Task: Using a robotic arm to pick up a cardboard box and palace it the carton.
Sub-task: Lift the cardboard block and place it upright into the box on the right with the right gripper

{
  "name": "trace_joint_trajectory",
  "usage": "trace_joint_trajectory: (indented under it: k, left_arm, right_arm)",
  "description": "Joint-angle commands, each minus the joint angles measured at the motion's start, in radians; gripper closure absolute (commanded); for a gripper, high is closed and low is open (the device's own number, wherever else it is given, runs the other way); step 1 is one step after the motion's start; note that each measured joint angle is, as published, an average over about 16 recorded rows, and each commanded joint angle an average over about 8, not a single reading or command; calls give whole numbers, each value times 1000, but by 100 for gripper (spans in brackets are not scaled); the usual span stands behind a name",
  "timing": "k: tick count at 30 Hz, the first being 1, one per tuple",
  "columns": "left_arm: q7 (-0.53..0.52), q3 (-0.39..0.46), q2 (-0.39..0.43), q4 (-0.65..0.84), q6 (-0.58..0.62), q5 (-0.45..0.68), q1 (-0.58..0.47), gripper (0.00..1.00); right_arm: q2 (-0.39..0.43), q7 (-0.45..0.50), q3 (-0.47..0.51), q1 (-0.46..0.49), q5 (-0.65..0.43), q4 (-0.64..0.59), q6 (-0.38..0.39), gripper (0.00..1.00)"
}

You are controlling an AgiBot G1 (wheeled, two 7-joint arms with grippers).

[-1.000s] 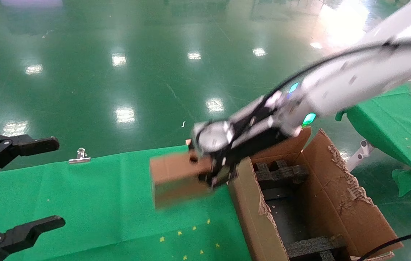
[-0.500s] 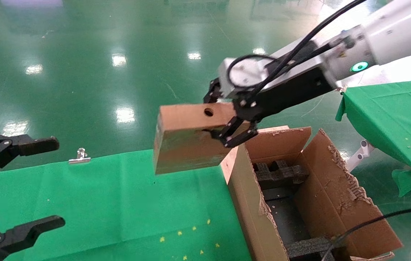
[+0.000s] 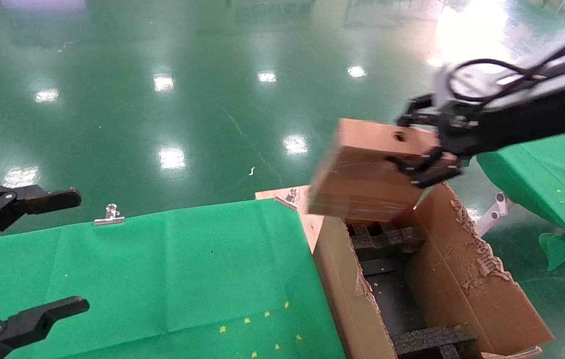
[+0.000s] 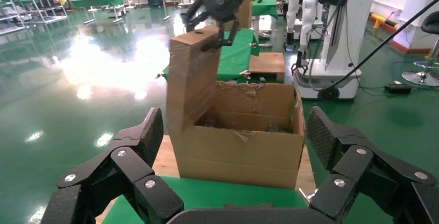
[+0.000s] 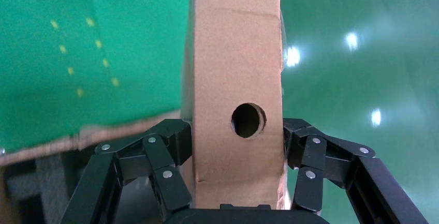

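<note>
Cardboard box (image 3: 364, 179) shifted right, now above carton (image 3: 462, 279), right pincer (image 3: 419, 144) clamping.

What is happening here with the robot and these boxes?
The right gripper is shut on a small cardboard box and holds it in the air, tilted, above the far end of the big open carton. The box is not yet inside the carton, where black foam inserts can be seen. The left gripper is open and idle over the green table cloth, holding nothing.
</note>
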Motion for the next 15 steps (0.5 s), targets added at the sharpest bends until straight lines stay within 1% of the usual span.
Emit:
trace_joint_trajectory:
  k: [1,9,15]
  left_arm:
    - [0,0,0,0,0,0,0,0]
    - [0,0,0,0,0,0,0,0]
    - [0,0,0,0,0,0,0,0]
  right_arm:
    - [33,-4,-25,18,-7,-14,1,100]
    - [125,-33,-109,27,-35,-71,7,100]
    - [164,-51,-151,18,-42,-102,8,100]
